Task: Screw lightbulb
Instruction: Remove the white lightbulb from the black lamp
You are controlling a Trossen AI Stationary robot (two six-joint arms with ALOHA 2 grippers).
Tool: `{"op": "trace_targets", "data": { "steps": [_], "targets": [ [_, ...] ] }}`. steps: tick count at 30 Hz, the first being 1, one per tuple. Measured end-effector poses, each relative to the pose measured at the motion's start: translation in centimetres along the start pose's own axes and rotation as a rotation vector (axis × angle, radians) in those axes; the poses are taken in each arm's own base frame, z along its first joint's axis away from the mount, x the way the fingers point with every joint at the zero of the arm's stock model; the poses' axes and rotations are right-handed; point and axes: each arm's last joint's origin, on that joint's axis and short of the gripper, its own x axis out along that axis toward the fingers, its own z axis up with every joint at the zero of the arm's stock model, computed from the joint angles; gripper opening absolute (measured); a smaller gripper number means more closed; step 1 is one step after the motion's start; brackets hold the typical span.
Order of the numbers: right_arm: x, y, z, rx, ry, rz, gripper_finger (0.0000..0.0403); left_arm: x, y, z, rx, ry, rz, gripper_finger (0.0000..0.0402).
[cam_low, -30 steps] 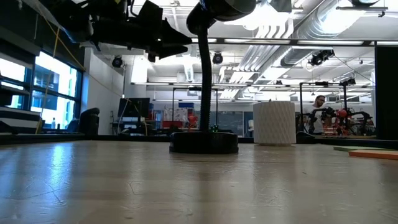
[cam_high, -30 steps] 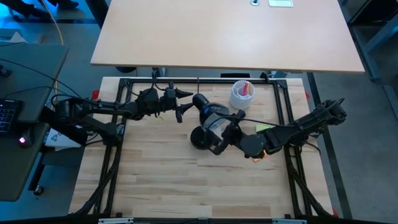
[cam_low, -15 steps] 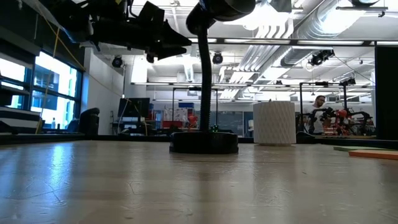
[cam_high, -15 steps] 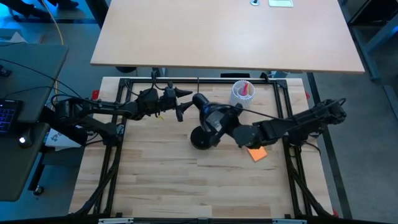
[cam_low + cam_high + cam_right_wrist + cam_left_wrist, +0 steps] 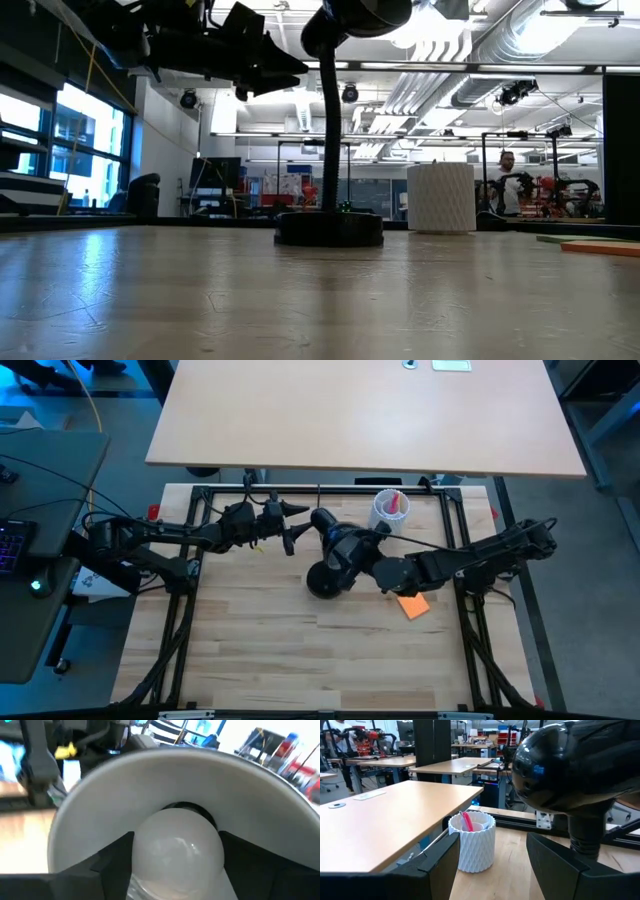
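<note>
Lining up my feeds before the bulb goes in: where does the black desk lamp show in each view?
High view: desk lamp at table centre, beside the right arm.
Low view: base and stem at centre, head at top edge.
Left wrist view: its black head at upper right.
Right wrist view: pale inner shade behind the lightbulb.
Shared landmark: white ribbed cup, absent from the right wrist view.

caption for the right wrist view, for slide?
Right gripper with jaws around the white rounded lightbulb, seated inside the pale lamp shade.
</note>
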Motion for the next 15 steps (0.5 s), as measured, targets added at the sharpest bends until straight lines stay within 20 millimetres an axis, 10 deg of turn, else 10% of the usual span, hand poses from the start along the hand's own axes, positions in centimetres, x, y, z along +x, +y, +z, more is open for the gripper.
{"op": "trace_targets", "data": {
  "steps": [15],
  "targets": [
    [0.03, -0.01, -0.36, -1.062, 0.031, -0.004, 0.0238, 0.0, 0.0, 0.0, -0.01, 0.0, 0.002, 0.0224]
  ]
}}
